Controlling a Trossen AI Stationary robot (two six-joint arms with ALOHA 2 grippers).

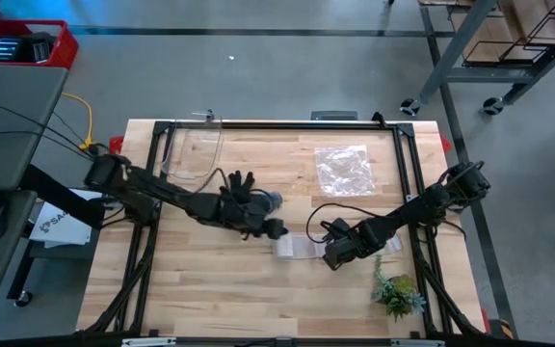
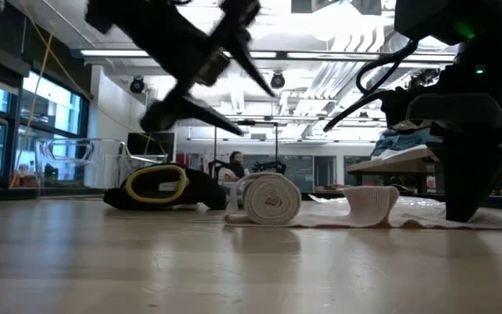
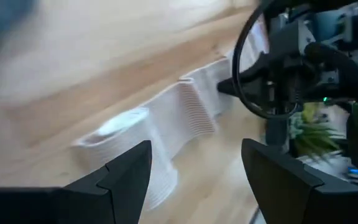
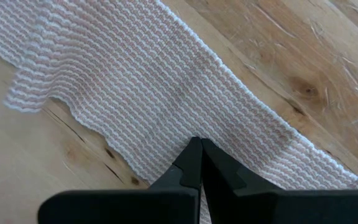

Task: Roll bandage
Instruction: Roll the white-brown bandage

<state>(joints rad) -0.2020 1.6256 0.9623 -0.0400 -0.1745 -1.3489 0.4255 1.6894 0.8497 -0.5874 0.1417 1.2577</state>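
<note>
Bandage sits half rolled on the desk, its loose tail trailing toward the right hand, planted on it. Left hand hovers above, fingers spread.

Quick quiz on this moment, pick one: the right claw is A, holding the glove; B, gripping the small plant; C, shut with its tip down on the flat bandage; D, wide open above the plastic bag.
C: the right claw shows its fingers pressed together, tip down on the bandage lying flat on the table.
</note>
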